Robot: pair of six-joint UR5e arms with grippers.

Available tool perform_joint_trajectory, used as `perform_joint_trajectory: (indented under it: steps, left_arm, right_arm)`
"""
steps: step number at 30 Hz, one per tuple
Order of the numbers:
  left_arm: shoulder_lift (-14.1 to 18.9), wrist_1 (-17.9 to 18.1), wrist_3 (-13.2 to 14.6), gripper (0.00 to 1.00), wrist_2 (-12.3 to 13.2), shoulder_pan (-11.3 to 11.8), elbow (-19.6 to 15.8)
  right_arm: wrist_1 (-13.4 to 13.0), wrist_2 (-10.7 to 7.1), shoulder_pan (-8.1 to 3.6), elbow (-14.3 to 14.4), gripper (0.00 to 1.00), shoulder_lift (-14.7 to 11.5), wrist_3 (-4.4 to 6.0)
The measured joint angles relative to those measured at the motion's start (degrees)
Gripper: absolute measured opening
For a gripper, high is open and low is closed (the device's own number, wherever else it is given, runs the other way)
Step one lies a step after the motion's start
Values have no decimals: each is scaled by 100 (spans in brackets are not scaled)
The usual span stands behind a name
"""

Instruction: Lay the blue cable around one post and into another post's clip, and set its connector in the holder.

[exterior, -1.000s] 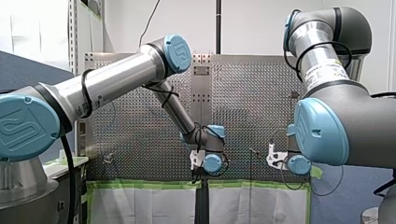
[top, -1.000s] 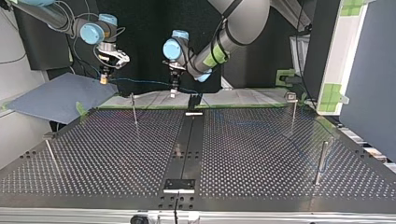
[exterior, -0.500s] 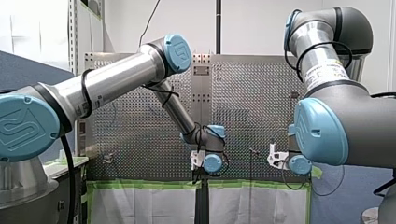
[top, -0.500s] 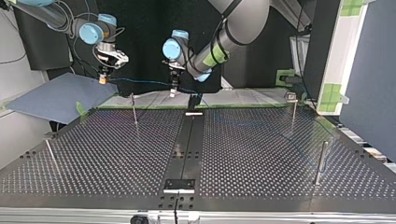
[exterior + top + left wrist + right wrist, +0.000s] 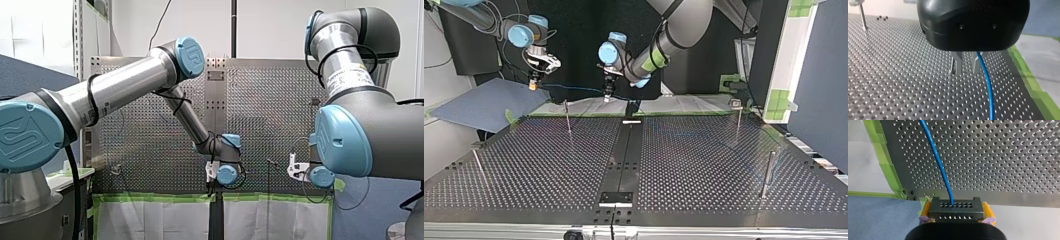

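Jaws of my right gripper [image 5: 956, 207] are closed on a black perforated connector [image 5: 956, 213], with the yellow pads [image 5: 987, 210] pressed against the block's two short sides. A thin blue cable [image 5: 938, 162] leaves the middle of the connector's face and runs ahead of the gripper over the perforated metal surface [image 5: 1003, 157]. This gripper hangs just off the surface, beside a corner edged with green tape [image 5: 888, 170], and a blue sheet [image 5: 878, 220] lies below it on one side.

In the top view the cable spans the air from that gripper to my left gripper [image 5: 607, 93], which hangs above the surface's edge on the arms' side, near that edge's middle. From there the cable slopes down towards the end of the black strip [image 5: 624, 150] that crosses the surface's middle. Beyond that point I cannot trace it.

In the left wrist view the two metal fingers [image 5: 956, 62] stand apart with a clear gap, so the jaws are partly open. The cable runs along one finger and does not fill the gap, then passes on above the surface. The fingertips hover just over the surface near its green-taped edge.

Thin metal posts [image 5: 568, 117] stand well apart on the surface. The airborne span of cable between the grippers touches none of them.
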Motion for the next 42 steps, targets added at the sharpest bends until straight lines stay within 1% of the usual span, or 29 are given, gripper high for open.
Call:
perform_joint_trajectory:
  steps: [4, 10, 11, 12, 14, 15, 17, 25, 27, 34, 42]
  left_arm:
    - [0, -36, 5, 22, 147, 1, -2]
    - [0, -67, 20, 22, 237, -3, -6]
    - [0, -73, 22, 19, 244, -5, -8]
    - [0, -77, 25, 19, 250, -8, -8]
    - [0, -86, 37, 11, 259, -8, -12]
    - [0, -89, 48, 11, 269, -8, -14]
    - [0, -93, 88, 1, 311, -10, -15]
    - [0, -96, 175, 1, 663, -2, -17]
    - [-1, -96, 175, 1, 696, -7, -17]
    - [0, -96, 133, 1, 696, -23, -17]
    - [-3, -71, 19, 1, 463, -40, -17]
  right_arm:
    - [-24, 0, -23, 0, 0, 0, 15]
    - [-35, 6, -59, 0, 0, 0, 44]
    - [-38, 6, -65, 0, 0, 0, 50]
    - [-39, 7, -72, 0, 0, 0, 54]
    - [-39, 7, -89, 0, 0, 0, 59]
    - [-40, 8, -95, 0, 0, 1, 60]
    - [-40, 7, -107, 0, 0, 1, 64]
    - [-37, 8, -128, 0, 0, 2, 65]
    - [-33, 5, -128, 0, 0, 2, 61]
    - [-16, 1, -120, 0, 0, 0, 49]
    - [-35, -1, -151, 0, 0, 0, 87]
